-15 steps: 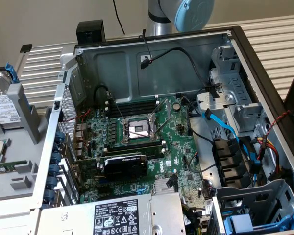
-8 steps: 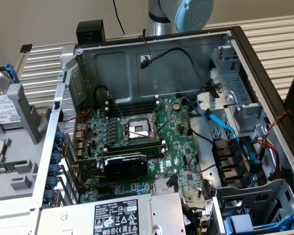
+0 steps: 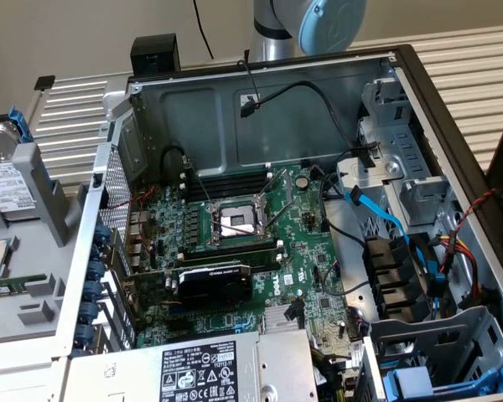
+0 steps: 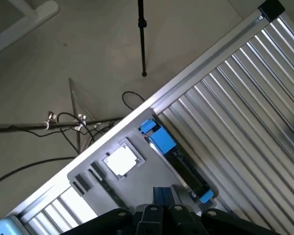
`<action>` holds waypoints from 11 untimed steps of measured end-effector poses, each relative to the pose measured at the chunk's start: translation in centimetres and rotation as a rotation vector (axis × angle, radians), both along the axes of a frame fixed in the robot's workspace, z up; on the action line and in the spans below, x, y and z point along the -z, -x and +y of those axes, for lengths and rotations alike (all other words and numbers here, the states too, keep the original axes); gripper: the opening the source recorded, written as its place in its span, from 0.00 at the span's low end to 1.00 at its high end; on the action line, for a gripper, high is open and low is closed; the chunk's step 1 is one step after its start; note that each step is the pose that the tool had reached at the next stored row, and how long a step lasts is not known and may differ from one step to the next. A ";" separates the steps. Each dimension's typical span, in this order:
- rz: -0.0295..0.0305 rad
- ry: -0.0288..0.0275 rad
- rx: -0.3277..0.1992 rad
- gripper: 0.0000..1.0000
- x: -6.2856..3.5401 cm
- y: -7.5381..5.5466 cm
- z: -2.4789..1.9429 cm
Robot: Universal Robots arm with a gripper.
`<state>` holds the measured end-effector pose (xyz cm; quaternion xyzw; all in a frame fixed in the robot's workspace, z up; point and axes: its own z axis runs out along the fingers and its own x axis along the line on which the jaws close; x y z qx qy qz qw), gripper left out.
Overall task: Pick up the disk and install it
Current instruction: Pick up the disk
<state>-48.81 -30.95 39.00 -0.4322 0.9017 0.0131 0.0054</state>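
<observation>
The disk [image 3: 3,181], a silver-grey drive with a white label in a blue carrier frame, stands on edge in a grey holder [image 3: 33,293] at the exterior view's left, outside the computer case. From the wrist it appears edge-on as a dark strip with blue ends [image 4: 176,161]. My gripper [image 4: 162,197] hovers well above that holder, close to the disk's near end. Its dark fingers are shut together with nothing between them. Part of the arm [image 3: 306,25] shows behind the case's back wall.
The open computer case [image 3: 268,126] holds a motherboard [image 3: 235,226], cables and metal drive cages [image 3: 402,193] on the exterior view's right. A similar blue carrier [image 3: 419,381] sits in a lower bay. A square silver chip [image 4: 120,161] lies in the holder beside the disk.
</observation>
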 end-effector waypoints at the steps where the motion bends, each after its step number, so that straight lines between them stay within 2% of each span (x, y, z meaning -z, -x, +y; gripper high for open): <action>1: 0.0000 0.0000 -0.018 0.11 0.02 0.0 0.00; 11: -0.0006 -0.0001 -0.199 0.11 0.16 0.0 0.00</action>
